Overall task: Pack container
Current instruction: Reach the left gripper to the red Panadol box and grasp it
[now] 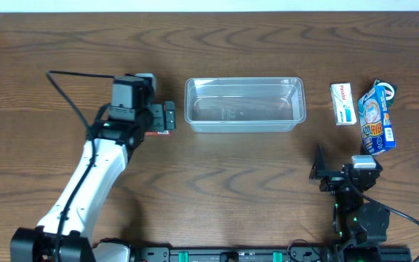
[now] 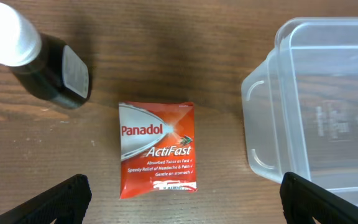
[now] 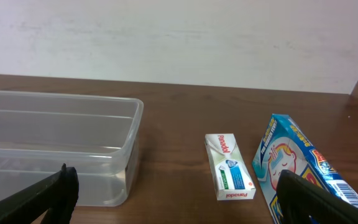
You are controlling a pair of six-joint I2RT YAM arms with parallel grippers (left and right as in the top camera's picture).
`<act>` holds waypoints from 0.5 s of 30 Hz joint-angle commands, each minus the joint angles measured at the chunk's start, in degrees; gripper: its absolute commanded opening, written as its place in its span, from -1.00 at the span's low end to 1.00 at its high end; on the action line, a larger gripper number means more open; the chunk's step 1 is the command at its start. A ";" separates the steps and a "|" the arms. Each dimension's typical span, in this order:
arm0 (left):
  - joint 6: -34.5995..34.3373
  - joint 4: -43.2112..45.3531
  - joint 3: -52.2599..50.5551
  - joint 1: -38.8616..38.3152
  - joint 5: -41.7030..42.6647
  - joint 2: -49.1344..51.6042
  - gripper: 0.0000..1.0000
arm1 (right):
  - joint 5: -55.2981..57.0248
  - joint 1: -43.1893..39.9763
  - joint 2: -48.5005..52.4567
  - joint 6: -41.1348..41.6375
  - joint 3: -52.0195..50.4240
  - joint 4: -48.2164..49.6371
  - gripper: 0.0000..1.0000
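The container [image 1: 244, 104], a clear plastic tub, stands at the table's middle back with nothing showing inside it. My left gripper [image 1: 169, 116] hangs open just off its left end. In the left wrist view this gripper [image 2: 182, 202] is above a red Panadol ActiFast packet [image 2: 158, 148] lying flat on the wood, with the container's corner [image 2: 319, 112] to the right. My right gripper [image 1: 340, 169] is open and low at the front right. Between its fingers [image 3: 179, 199] is the white Panadol box, with the blue packet beside it, and the container's end [image 3: 55, 149] is to the left.
A dark bottle with a white cap [image 2: 42, 62] stands left of the red packet. A white Panadol box [image 1: 344, 103] and a blue packet [image 1: 377, 116] lie right of the container, also seen as box [image 3: 229, 167] and packet [image 3: 303, 165].
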 commanded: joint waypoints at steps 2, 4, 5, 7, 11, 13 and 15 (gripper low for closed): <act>0.15 1.27 0.87 -1.20 -6.19 3.87 0.96 | 0.39 -0.42 -0.31 -0.42 -0.13 -0.20 0.98; 0.15 2.43 0.87 -1.09 -6.19 5.66 0.96 | 0.39 -0.42 -0.31 -0.42 -0.13 -0.22 0.98; 0.15 2.97 0.87 -1.07 -6.19 6.43 0.96 | 0.39 -0.42 -0.31 -0.42 -0.13 -0.20 0.98; 0.17 4.11 0.87 -1.07 -6.19 8.00 0.96 | 0.39 -0.42 -0.31 -0.42 -0.13 -0.20 0.98; 0.46 5.55 0.87 -1.09 -6.14 10.08 0.96 | 0.39 -0.42 -0.31 -0.42 -0.13 -0.20 0.99; 2.51 5.90 0.87 -1.07 -6.16 11.30 0.96 | 0.39 -0.42 -0.31 -0.42 -0.13 -0.20 0.98; 3.65 6.14 0.87 -1.07 -6.19 12.59 0.96 | 0.39 -0.42 -0.31 -0.42 -0.13 -0.20 0.98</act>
